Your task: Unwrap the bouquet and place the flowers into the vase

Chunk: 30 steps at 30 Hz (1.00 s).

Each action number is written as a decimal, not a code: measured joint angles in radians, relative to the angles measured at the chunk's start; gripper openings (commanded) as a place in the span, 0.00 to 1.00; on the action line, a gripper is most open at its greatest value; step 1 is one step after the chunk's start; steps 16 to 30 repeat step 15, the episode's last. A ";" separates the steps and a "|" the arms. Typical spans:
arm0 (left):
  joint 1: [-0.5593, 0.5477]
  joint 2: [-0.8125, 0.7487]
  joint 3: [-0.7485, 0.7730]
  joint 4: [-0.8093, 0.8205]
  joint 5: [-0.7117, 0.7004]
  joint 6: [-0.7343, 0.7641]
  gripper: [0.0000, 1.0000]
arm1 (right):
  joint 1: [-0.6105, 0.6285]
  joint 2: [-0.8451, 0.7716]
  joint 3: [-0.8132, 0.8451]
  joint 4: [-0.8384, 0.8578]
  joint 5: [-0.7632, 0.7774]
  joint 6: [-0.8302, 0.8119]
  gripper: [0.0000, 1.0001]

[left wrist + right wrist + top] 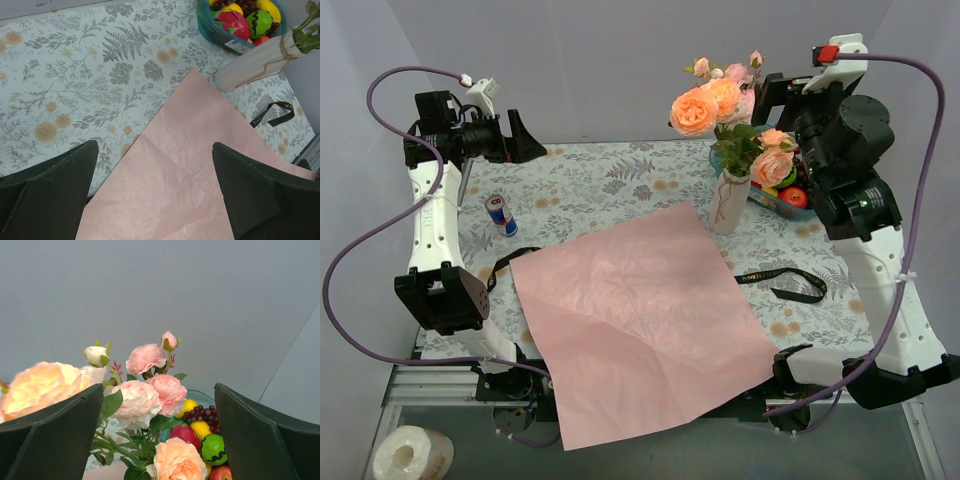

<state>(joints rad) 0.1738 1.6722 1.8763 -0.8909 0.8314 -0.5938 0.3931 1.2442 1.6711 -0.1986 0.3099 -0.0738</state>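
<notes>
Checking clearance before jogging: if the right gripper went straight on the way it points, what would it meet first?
Likely the pink and peach artificial roses in the white ribbed vase, framed by the open right gripper; depth unclear.

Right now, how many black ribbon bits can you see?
2. One ribbon bit left of the pink paper, the other ribbon bit right of it; they may join underneath.

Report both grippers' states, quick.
Left gripper: open, holding nothing.
Right gripper: open, holding nothing, facing the flowers.
</notes>
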 measured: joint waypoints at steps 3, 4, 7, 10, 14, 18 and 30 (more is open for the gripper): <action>0.001 0.000 0.024 0.000 -0.013 -0.014 0.98 | 0.015 -0.023 0.084 -0.071 -0.006 0.005 0.98; 0.001 0.000 0.031 0.000 -0.016 -0.019 0.98 | 0.023 -0.042 0.098 -0.099 -0.006 0.013 0.98; 0.001 0.002 0.057 -0.018 -0.024 -0.035 0.98 | 0.035 -0.100 0.113 -0.178 -0.006 0.032 0.98; 0.001 0.002 0.063 -0.032 -0.028 -0.043 0.98 | 0.035 -0.184 0.059 -0.220 -0.007 0.067 0.98; 0.001 -0.005 0.042 -0.043 -0.031 -0.051 0.98 | 0.035 -0.301 -0.086 -0.265 -0.019 0.110 0.98; 0.001 -0.010 0.027 -0.043 -0.032 -0.052 0.98 | 0.035 -0.314 -0.100 -0.283 -0.022 0.125 0.98; 0.001 -0.010 0.027 -0.043 -0.032 -0.052 0.98 | 0.035 -0.314 -0.100 -0.283 -0.022 0.125 0.98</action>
